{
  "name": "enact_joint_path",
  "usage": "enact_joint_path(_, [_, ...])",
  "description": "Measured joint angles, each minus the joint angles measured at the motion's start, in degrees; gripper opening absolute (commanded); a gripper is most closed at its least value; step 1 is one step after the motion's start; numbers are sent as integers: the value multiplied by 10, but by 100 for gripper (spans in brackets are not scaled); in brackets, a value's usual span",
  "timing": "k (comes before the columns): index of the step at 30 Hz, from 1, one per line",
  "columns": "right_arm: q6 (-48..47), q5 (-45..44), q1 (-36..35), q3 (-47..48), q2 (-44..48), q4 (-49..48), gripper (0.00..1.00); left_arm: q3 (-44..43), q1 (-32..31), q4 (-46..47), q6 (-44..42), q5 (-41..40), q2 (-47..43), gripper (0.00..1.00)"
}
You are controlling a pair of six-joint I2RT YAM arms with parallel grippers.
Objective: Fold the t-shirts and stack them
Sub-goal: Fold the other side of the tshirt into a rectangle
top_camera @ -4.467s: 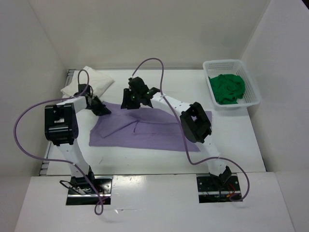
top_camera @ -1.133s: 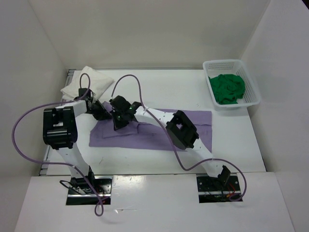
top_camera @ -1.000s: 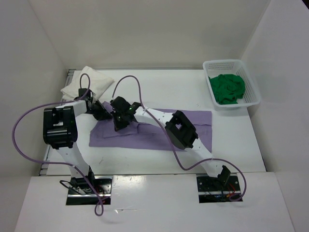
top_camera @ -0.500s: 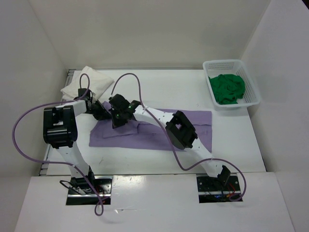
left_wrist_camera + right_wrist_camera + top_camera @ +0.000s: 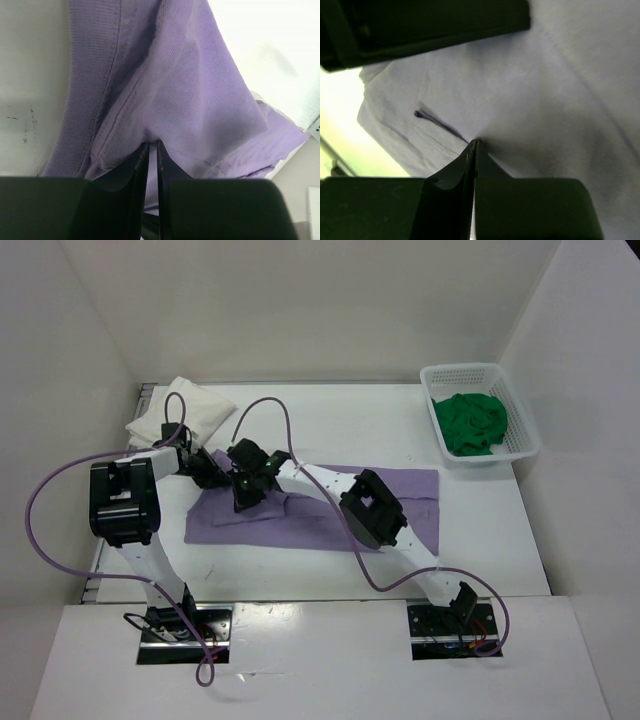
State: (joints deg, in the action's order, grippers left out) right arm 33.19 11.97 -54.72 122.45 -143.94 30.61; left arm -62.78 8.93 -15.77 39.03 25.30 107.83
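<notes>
- Pinching the purple shirt [image 5: 190, 100], the left gripper [image 5: 150, 146] has its fingers almost together. A thin fold of cloth is caught between the tips and bunches up around them.
- The right gripper [image 5: 476, 142] is closed tight, its tips meeting on a small peak of the same shirt, with creases running away from that point.
- The two grippers sit close together at the shirt's far left end. The right one is just to the right of the left one and a little nearer the bases.
- The rest of the purple shirt lies flat on the table [image 5: 330, 420], stretching to the right of both grippers and passing under the right arm.
- The white shirt [image 5: 195, 405] lies folded near the left gripper, just beyond it.
- The green shirt [image 5: 470, 423] is crumpled in a basket [image 5: 478, 369], well off to the right of both grippers.
- Only the top view shows the white and green shirts, the basket and the purple shirt's full spread; the wrists hide the fingertips there.
- Only the left wrist view shows the gathered fold at its tips, a stitched hem and bare table left of the fingers.
- Only the right wrist view shows its tips meeting, with a stitched seam to their left. A dark shape across the top of that view cannot be identified.
</notes>
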Motion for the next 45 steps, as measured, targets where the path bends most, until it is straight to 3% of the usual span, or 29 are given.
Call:
enact_joint_path(6, [-18, 72, -1, -24, 4, -11, 0, -8, 3, -1, 0, 8, 10, 16])
enact_joint_path(15, [-66, 148, -13, -155, 85, -19, 0, -23, 19, -12, 0, 35, 27, 15])
enact_joint_path(21, [-71, 132, -24, -191, 149, -5, 0, -23, 21, -9, 0, 34, 26, 15])
enact_joint_path(26, [-71, 87, 12, -211, 181, -19, 0, -23, 21, -11, -2, 22, 17, 15])
enact_joint_path(33, [-65, 30, 50, -296, 185, -35, 0, -9, 24, -12, -17, -1, -32, 15])
enact_joint_path(40, [-42, 37, 51, -332, 198, -68, 0, 5, 23, -27, -28, -13, -82, 15])
enact_joint_path(43, [-40, 39, 51, -331, 200, -66, 10, 6, 23, -36, -29, -14, -118, 15])
enact_joint_path(45, [-41, 42, 55, -318, 200, -52, 26, 6, 20, -37, -29, -14, -150, 15])
